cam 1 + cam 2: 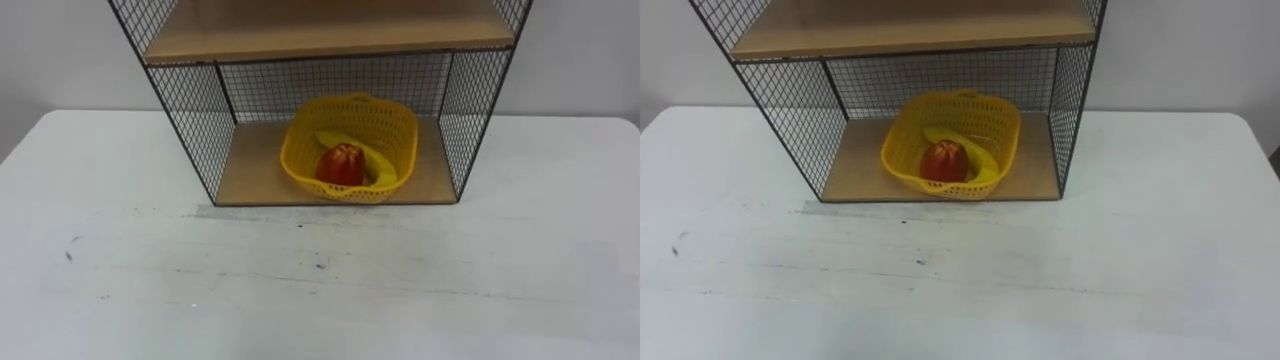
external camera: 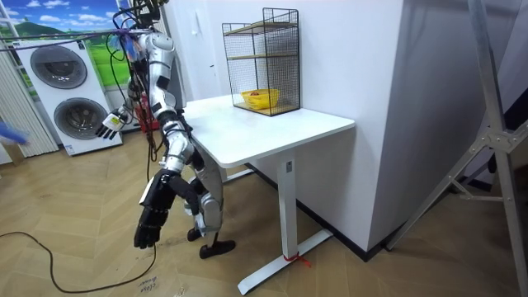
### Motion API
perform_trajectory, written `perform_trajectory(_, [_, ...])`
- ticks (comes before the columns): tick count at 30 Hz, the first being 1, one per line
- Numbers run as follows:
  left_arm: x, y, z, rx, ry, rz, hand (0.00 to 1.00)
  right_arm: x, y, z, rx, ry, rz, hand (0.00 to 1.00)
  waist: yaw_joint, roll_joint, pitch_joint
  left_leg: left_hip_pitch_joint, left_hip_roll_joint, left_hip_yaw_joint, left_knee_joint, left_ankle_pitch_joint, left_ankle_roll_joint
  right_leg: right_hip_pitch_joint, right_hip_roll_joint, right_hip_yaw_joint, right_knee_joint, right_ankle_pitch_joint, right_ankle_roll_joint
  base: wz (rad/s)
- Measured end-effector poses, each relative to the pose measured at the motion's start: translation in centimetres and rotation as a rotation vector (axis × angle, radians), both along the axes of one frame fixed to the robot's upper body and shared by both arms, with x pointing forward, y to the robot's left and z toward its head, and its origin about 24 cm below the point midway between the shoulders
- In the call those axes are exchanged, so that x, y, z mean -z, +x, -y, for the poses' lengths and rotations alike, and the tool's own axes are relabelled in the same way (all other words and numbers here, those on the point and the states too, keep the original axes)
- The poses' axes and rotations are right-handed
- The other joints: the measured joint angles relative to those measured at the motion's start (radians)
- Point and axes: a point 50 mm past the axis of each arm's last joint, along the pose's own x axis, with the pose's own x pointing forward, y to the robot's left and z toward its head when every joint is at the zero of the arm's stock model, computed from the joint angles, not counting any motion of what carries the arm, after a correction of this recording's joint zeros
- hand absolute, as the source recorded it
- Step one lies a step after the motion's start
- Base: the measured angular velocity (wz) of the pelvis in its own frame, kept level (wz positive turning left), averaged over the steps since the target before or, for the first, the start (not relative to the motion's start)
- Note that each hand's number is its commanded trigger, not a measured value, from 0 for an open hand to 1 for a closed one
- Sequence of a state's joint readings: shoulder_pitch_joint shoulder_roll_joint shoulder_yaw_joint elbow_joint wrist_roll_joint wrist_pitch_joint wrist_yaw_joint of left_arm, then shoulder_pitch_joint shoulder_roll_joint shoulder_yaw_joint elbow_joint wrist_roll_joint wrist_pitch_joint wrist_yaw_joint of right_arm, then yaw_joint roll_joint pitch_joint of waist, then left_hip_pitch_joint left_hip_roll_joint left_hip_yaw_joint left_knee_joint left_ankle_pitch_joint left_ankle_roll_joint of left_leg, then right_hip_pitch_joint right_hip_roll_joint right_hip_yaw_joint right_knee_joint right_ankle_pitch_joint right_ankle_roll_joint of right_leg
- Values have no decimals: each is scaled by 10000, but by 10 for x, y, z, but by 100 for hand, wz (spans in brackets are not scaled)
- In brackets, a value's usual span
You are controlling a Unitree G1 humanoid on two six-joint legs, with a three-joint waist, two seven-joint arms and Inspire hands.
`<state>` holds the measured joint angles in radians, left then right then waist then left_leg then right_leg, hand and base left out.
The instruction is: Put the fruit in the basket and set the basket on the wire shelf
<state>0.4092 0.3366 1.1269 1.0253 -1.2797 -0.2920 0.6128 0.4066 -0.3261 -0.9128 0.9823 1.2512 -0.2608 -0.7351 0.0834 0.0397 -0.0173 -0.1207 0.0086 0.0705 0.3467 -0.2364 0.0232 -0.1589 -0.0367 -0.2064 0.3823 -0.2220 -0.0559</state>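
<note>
A yellow basket (image 1: 397, 126) stands on the lower board of the wire shelf (image 1: 250, 172), toward its right half. Inside it lie a red apple (image 1: 342, 163) and a yellow banana (image 1: 381, 169) curving behind and to the right of the apple. In the room view the basket (image 2: 261, 98) shows inside the wire shelf (image 2: 260, 58) at the far end of the white table (image 2: 272, 132). I stand at the table's near end. My right hand (image 2: 152, 219) hangs open below the tabletop, and my left hand (image 2: 111, 124) is held out open, away from the table.
The shelf's upper board (image 1: 330, 30) is bare. White tabletop (image 1: 320, 280) stretches in front of the shelf. Two washing machines (image 2: 62, 91) stand at the room view's left, a white wall block (image 2: 429, 124) and a metal stand (image 2: 495, 140) at its right.
</note>
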Motion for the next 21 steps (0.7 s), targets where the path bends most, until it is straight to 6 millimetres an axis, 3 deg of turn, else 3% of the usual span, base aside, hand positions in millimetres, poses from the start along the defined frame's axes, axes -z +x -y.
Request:
perform_trajectory(5, [25, 19, 21, 2355, -1497, -1342, 0, 26, 3, -26, -1272, 1478, -953, 0, -277, -154, -19, 37, 21, 113, -109, 2, -2, 114, 53, 116, -214, 238, 83, -4])
perform_trajectory(8, [51, 36, 49, 5314, -3183, -2444, 0, 50, 7, -59, -2501, 2967, -1570, 0, -530, -242, -25, 105, 42, 140, -127, 0, 5, 245, 92, 159, -409, 347, 126, -4])
perform_trajectory(11, [65, 49, 65, 8028, -4170, -3100, 0, 63, 10, -78, -3950, 4127, -2044, 0, -706, -270, -11, 199, 26, 163, -233, -1, 13, 381, 101, 164, -617, 470, 164, -2])
perform_trajectory(16, [86, 69, 92, 13915, -6658, -4631, 0, 81, 42, -92, -9033, 6276, -3505, 0, -735, -334, 8, 718, 28, 706, -605, 5, 13, 565, 146, 674, -780, 647, 208, -28])
perform_trajectory(21, [100, 101, 111, 18087, -8122, -5425, 0, 90, 73, -100, -12550, 7258, -3823, 0, -799, -391, 42, 969, 120, 832, -617, 18, 12, 889, 239, 705, -1136, 802, 201, -5])
